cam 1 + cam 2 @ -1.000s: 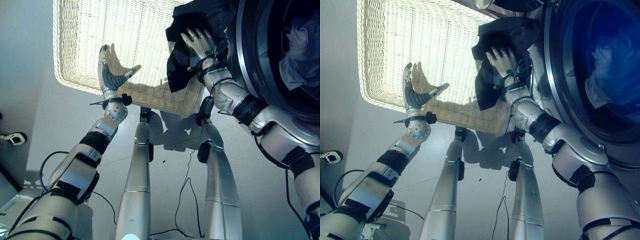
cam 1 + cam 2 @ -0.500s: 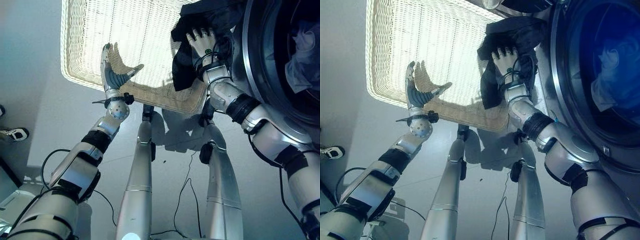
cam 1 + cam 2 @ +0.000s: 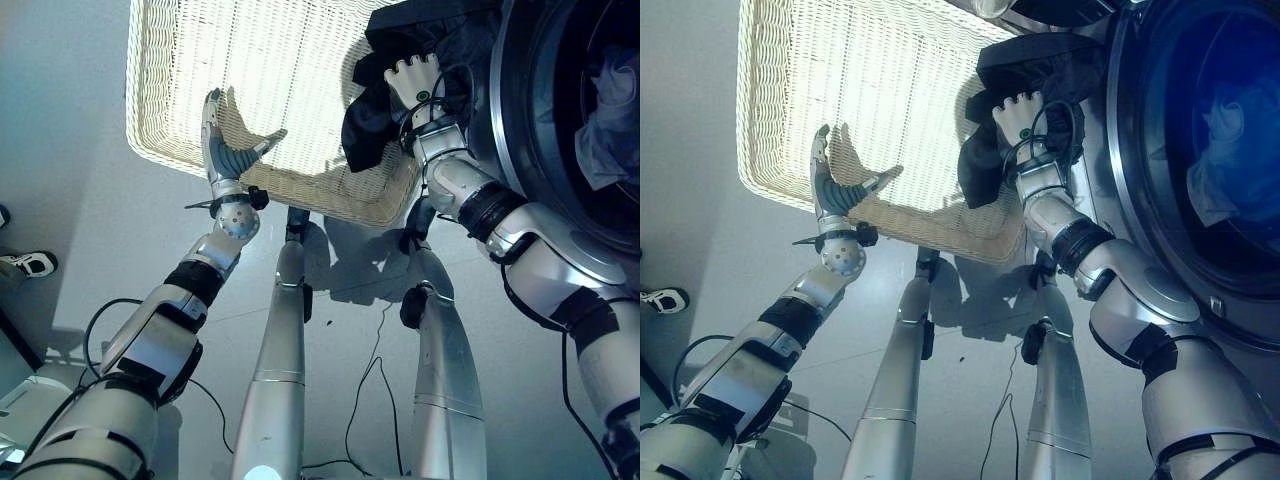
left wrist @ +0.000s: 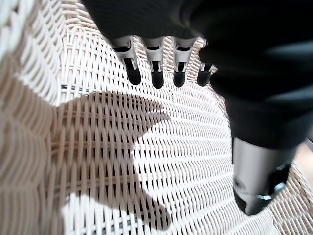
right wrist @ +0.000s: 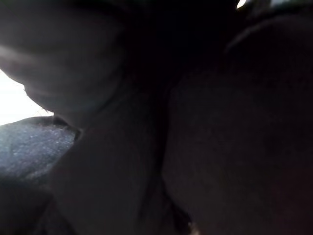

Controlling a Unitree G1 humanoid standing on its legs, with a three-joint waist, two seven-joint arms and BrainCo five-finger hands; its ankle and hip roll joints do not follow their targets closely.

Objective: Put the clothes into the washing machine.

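Risk entry: dark garment (image 3: 400,100) bunched at the wicker basket (image 3: 250,70) corner beside the washing machine (image 3: 560,110), right hand (image 3: 415,80) curled into it, left hand (image 3: 222,150) spread idle; trailing folds may snag the rim.

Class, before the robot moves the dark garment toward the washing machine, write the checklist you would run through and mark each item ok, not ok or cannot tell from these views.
1. Right hand has hold of the dark garment: cannot tell; its fingers are buried in the cloth.
2. Garment clear of the wicker basket: not ok; part of it hangs over the basket's near corner.
3. Washing machine opening free to receive: ok; the drum is open, with a pale blue cloth already inside.
4. Left hand out of the way: ok; it is open over the basket, apart from the garment.
5. Basket otherwise emptied: cannot tell; its far end is out of view.
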